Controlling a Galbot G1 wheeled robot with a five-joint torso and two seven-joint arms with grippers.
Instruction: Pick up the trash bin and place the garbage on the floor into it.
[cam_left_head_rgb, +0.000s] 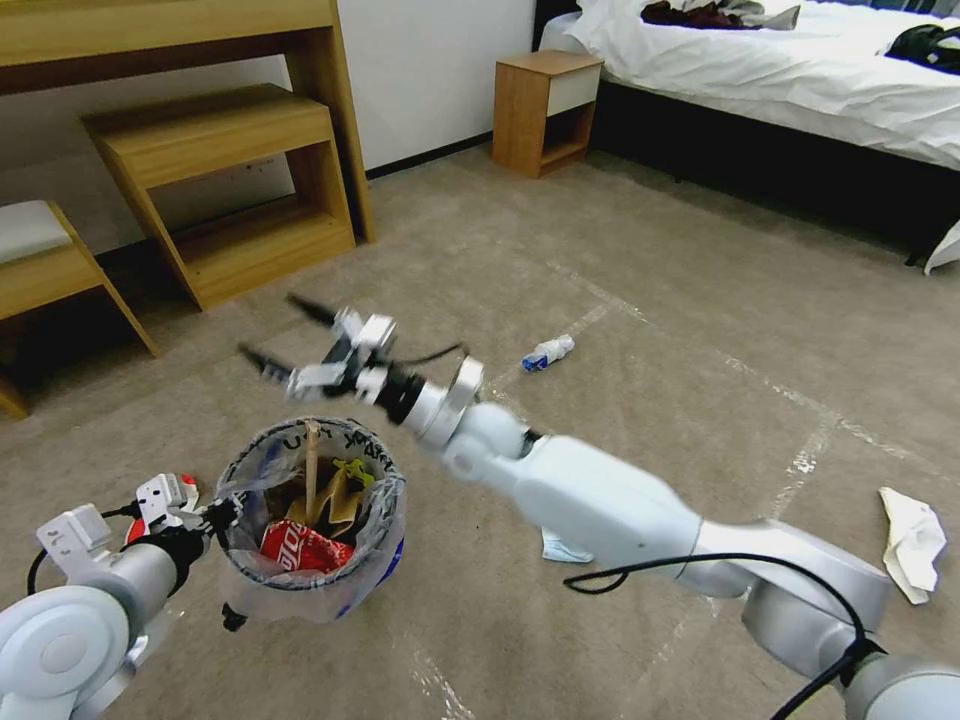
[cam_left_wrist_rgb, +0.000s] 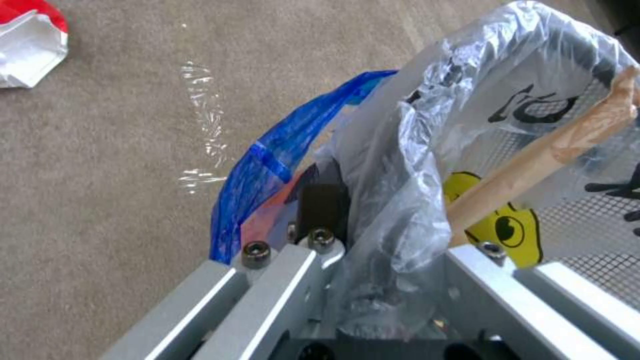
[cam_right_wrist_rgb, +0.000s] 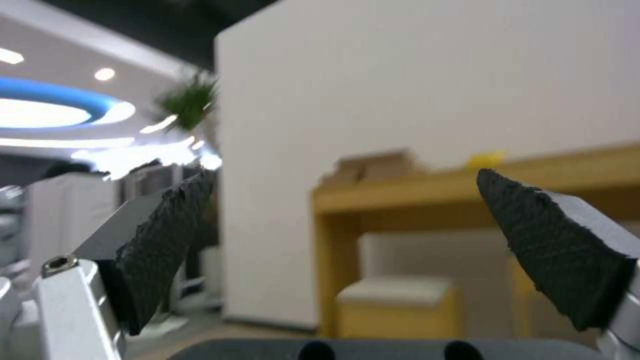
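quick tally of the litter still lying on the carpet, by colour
White-and-blue: 1, the crushed bottle
White: 1, the crumpled tissue
Light blue: 1, the mask part hidden under the right arm
Red-and-white: 1, the wrapper beside the left gripper
Total: 4 on the floor

one trash bin (cam_left_head_rgb: 310, 520), two grippers (cam_left_head_rgb: 268, 332), one bottle (cam_left_head_rgb: 548, 353).

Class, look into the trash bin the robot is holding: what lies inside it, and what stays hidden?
Inside the trash bin, gripped at its rim by the left pincer, stand a wooden stick, crumpled brown paper, a yellow printed scrap and a crushed red can. Anything beneath these is covered.
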